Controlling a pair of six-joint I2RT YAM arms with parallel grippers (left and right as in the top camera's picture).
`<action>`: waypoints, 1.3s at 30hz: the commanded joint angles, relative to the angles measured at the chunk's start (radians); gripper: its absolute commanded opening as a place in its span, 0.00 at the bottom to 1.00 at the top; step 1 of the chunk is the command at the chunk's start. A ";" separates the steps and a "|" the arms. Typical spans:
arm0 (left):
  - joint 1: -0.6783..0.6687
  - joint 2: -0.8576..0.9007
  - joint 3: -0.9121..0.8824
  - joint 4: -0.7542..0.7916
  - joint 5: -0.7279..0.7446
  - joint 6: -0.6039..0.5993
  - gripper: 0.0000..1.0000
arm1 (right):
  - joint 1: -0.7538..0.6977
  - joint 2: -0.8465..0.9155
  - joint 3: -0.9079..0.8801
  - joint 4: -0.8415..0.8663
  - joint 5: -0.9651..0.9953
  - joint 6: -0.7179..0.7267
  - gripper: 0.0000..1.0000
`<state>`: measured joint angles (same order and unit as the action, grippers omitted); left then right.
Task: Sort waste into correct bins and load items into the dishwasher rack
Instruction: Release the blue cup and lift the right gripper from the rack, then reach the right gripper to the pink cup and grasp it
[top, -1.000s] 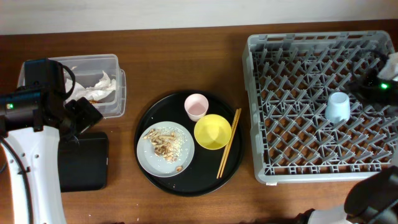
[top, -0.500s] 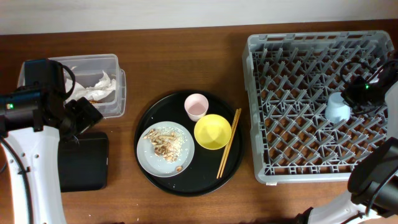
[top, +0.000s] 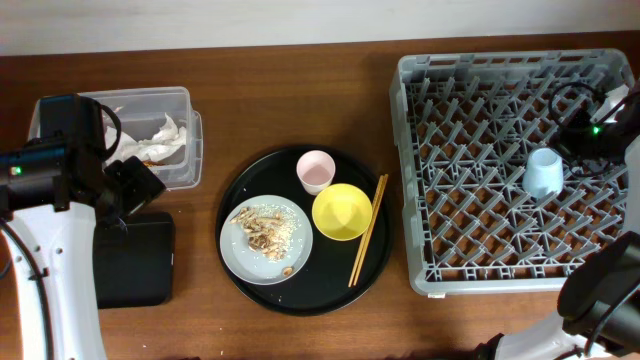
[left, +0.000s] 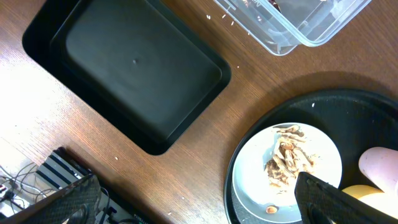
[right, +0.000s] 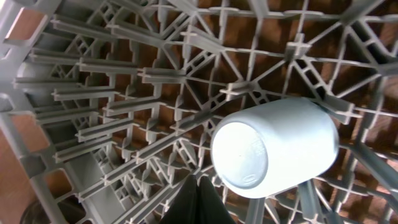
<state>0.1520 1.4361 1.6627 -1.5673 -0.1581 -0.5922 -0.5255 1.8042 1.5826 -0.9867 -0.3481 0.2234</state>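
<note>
The light-blue cup (top: 543, 172) stands upside down in the grey dishwasher rack (top: 420, 200). My right gripper (top: 590, 133) is just up and right of it, shut and empty; its wrist view shows the closed fingers (right: 199, 199) beside the cup (right: 273, 146). The pink cup (top: 316, 171), yellow bowl (top: 341, 212), chopsticks (top: 366, 232) and the plate (top: 240, 262) with food scraps (top: 262, 228) sit on the round black tray (top: 300, 295). White tissue (top: 165, 135) lies in the clear tub (top: 180, 105). My left gripper (top: 135, 185) is open and empty above the shallow black tray (top: 135, 260).
The left wrist view shows the black tray (left: 130, 68), a corner of the clear tub (left: 292, 31), the plate (left: 255, 168) with scraps (left: 286, 162), and the table's front edge with cables below. Rack pegs (right: 93, 93) surround the right gripper.
My right gripper moved in from the rack's right edge toward the light-blue cup, then drew back slightly up and right. The cup and the left arm have not moved.
</note>
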 joint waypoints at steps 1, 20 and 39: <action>0.004 -0.004 0.007 -0.001 -0.011 -0.010 0.99 | 0.010 0.051 0.020 -0.002 0.014 -0.024 0.04; 0.004 -0.004 0.007 0.000 -0.011 -0.010 0.99 | 0.006 -0.053 0.043 -0.179 0.293 0.128 0.04; 0.004 -0.004 0.007 0.000 -0.011 -0.010 0.99 | 0.938 -0.190 0.110 -0.142 0.058 -0.016 0.89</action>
<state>0.1520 1.4361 1.6627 -1.5677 -0.1581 -0.5922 0.2733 1.5051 1.6211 -1.1103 -0.4377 0.1703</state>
